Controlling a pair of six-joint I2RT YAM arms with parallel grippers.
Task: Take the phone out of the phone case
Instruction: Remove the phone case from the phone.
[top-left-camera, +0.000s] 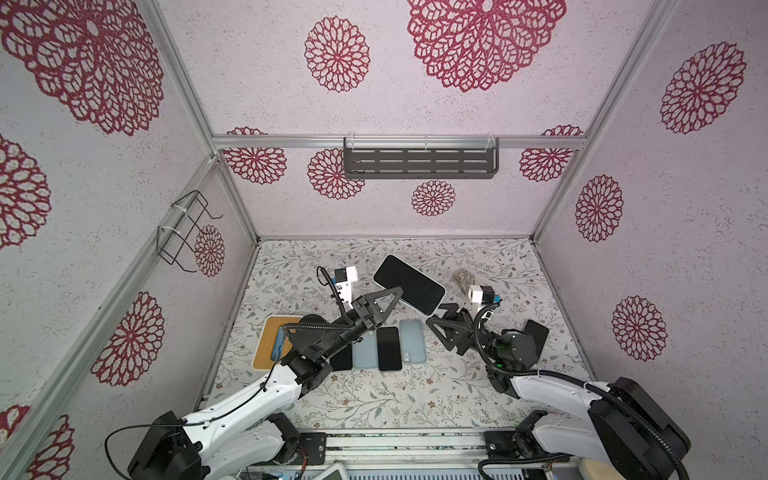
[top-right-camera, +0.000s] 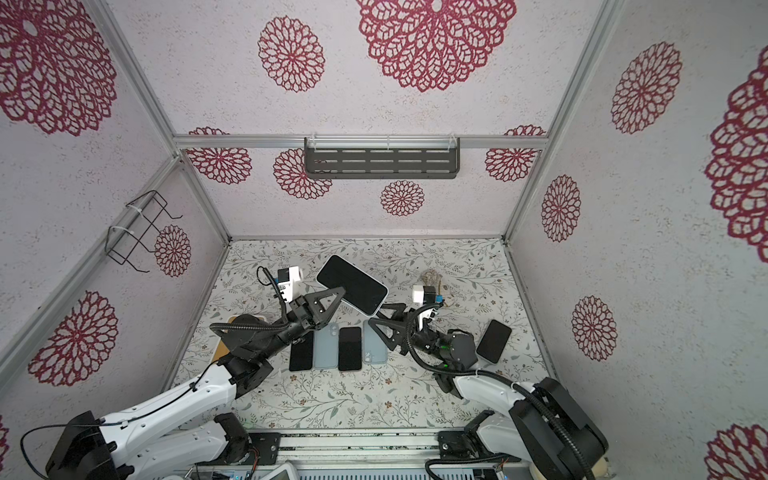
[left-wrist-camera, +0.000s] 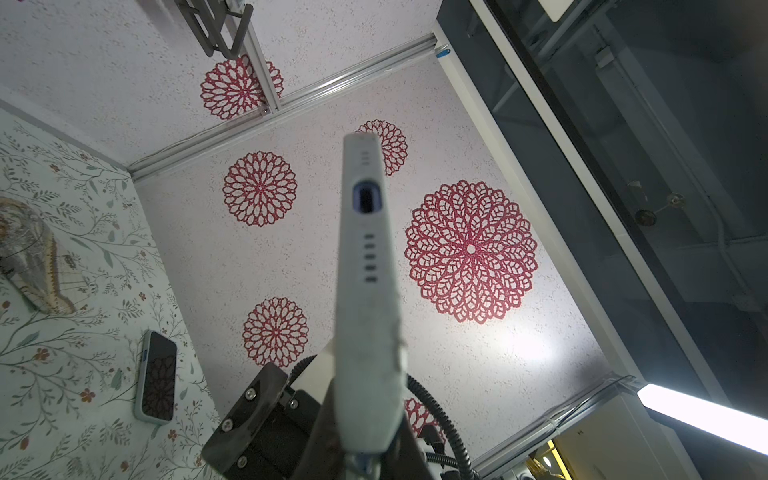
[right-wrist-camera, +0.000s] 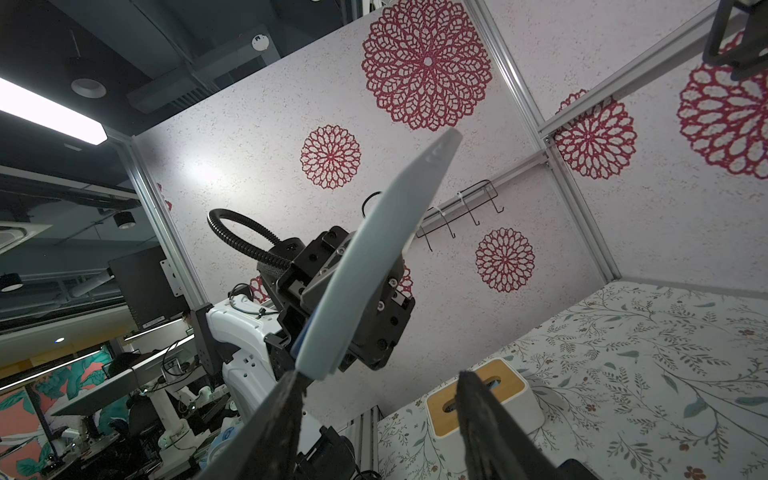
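Phone (top-left-camera: 415, 282) clamped in left gripper (top-left-camera: 397, 293); right gripper (top-left-camera: 436, 315) beside.

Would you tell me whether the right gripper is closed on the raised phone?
No, the right gripper shows its fingers wide apart in the right wrist view, while the left gripper alone clamps the cased phone.
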